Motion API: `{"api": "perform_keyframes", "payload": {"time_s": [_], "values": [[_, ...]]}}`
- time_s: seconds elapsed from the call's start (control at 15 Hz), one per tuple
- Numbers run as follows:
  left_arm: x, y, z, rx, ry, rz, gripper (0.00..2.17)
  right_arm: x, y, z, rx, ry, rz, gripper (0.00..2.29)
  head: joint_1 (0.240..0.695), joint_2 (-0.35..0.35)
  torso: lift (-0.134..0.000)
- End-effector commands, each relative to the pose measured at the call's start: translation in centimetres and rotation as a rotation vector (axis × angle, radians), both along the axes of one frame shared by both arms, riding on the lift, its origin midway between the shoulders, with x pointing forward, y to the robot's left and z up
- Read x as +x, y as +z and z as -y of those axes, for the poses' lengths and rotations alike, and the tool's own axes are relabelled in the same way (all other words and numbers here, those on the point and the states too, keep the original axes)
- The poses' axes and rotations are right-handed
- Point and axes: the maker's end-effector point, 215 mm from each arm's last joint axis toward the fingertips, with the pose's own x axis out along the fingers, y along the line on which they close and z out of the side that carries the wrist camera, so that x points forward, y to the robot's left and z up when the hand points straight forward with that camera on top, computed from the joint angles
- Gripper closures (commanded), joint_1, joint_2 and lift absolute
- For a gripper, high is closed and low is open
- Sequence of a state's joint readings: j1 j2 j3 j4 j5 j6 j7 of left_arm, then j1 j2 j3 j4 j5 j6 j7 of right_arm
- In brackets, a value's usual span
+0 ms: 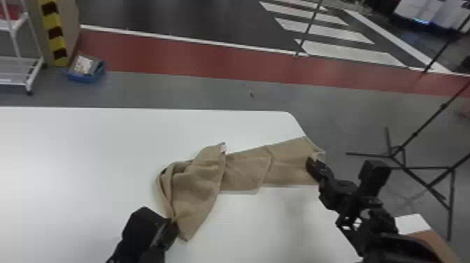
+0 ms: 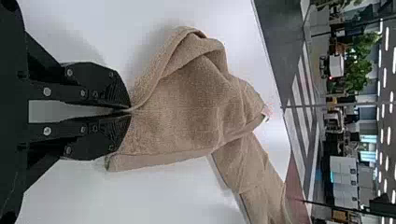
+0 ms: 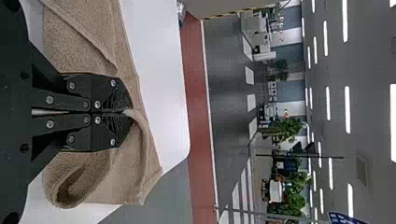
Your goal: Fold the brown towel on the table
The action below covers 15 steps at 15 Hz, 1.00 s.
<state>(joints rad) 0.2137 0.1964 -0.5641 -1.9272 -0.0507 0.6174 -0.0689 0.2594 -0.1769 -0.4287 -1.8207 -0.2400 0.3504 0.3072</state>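
The brown towel [image 1: 244, 171] lies bunched and twisted across the white table's right part, its right end reaching the table's side edge. My left gripper [image 1: 175, 224] is at the towel's near left part; in the left wrist view that gripper [image 2: 130, 111] is shut on an edge of the towel [image 2: 191, 102]. At the towel's right end is my right gripper [image 1: 313, 166]. The right wrist view has the gripper [image 3: 128, 112] shut on a pinched fold of the towel [image 3: 140, 163], with a loose loop of cloth beside it.
The white table [image 1: 87, 150] extends to the left, and its rounded far right corner is just behind the towel. Beyond the right edge stands a black tripod [image 1: 395, 154] on the floor. A blue box [image 1: 85, 70] sits on the floor at the far left, near a white rack [image 1: 21, 66].
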Motion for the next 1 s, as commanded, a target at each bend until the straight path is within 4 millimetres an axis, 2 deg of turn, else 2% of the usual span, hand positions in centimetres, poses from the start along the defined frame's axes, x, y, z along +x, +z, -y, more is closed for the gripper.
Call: {"api": "perform_keyframes", "payload": {"time_s": [0.0,0.13,0.27,0.47,0.6,0.93], "values": [[1.4,1.0,-2.4,0.012,0.040,0.015,1.83,0.0,0.2,0.3,0.003,-0.004,0.008,1.56,0.695,-0.350,-0.110],[3.1,2.1,-5.6,0.019,0.095,0.039,1.83,0.0,0.3,0.3,0.018,-0.006,0.015,1.56,0.695,-0.350,-0.110],[5.1,3.5,-10.3,0.031,0.178,0.074,1.82,0.0,0.6,0.1,0.035,0.004,0.026,1.56,0.695,-0.350,-0.110],[7.2,6.0,-17.2,0.045,0.289,0.127,1.76,0.0,0.6,-0.1,0.038,0.007,0.026,1.56,0.695,-0.350,-0.110],[7.9,6.8,-20.5,0.057,0.340,0.143,1.76,0.1,0.9,-0.2,0.035,0.008,0.032,1.56,0.695,-0.350,-0.110],[8.7,7.6,-27.2,0.116,0.446,0.169,1.76,0.0,1.3,-0.4,0.034,0.012,0.038,1.56,0.695,-0.244,-0.110]]}}
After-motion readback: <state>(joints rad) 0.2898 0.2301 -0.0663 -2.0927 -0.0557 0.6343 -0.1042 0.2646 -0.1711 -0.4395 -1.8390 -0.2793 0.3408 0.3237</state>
